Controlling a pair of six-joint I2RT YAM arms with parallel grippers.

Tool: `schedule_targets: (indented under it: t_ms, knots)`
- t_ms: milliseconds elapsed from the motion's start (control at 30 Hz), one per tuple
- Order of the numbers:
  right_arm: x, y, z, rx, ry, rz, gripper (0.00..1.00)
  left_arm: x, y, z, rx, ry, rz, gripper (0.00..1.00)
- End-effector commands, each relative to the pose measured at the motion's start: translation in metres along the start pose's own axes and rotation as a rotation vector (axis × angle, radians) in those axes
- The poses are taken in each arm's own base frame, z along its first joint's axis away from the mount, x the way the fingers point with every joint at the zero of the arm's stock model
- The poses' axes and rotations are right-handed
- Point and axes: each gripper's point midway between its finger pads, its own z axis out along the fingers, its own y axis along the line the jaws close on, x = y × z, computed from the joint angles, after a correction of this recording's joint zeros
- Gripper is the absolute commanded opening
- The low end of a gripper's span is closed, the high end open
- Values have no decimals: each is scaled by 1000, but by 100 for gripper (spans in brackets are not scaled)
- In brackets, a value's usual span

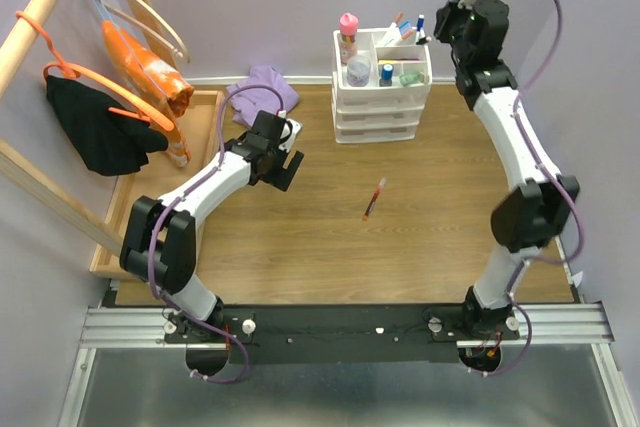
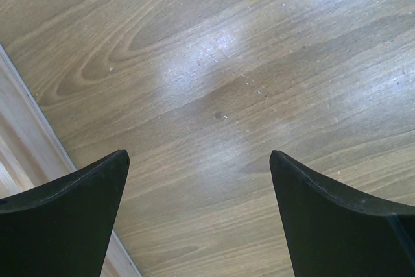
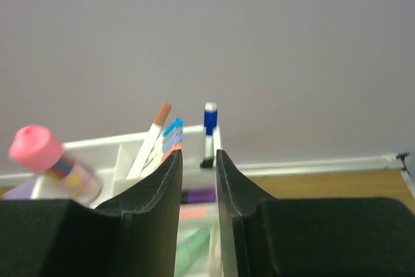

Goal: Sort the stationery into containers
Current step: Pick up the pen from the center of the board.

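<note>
A thin red-capped marker (image 1: 375, 199) lies alone on the wooden table. At the back stands the white drawer unit (image 1: 375, 112). Its divided top tray holds a pink-capped glue bottle (image 1: 348, 35), a grey round jar (image 1: 358, 72), a mint highlighter (image 1: 410, 77) and upright markers (image 1: 403, 25). My right gripper (image 1: 438, 35) hovers at the tray's right edge. In the right wrist view it (image 3: 199, 154) is open by a narrow gap with nothing between the fingers. A blue-capped marker (image 3: 209, 131) stands in the tray just beyond. My left gripper (image 2: 198, 160) is wide open over bare wood.
A purple cloth (image 1: 265, 87) lies left of the drawer unit. A long wooden tray (image 1: 205, 107) runs along the table's left side under a wooden rack with hangers, an orange garment (image 1: 145, 72) and a black one (image 1: 95, 127). The tray's pale edge (image 2: 26, 141) shows beside my left fingers.
</note>
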Motion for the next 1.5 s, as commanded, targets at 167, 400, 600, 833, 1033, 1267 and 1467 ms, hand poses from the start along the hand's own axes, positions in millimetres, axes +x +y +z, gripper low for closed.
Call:
schedule_targets:
  t_ms: [167,400,600,833,1033,1267,1467]
  knots:
    - [205,66,-231,-447,881,239,40,6,-12,-10,-3,-60,-19,99]
    - [280,106,-269,-449,1144,293,44,13,-12,-8,-21,-40,8,99]
    - [330,94,-246,-205,1242,245,44,12,-9,-8,-33,-33,25,99]
    - [343,93,-230,-23,1232,159,34,13,-7,-9,-44,-30,34,99]
    - [347,91,-236,94,1238,103,38,15,-10,-7,-32,-23,30,99]
    - [366,80,-253,162,1305,89,48,15,-17,-5,-19,-21,37,99]
    - [382,79,-256,177,1339,99,47,16,-21,-1,-12,-12,42,99]
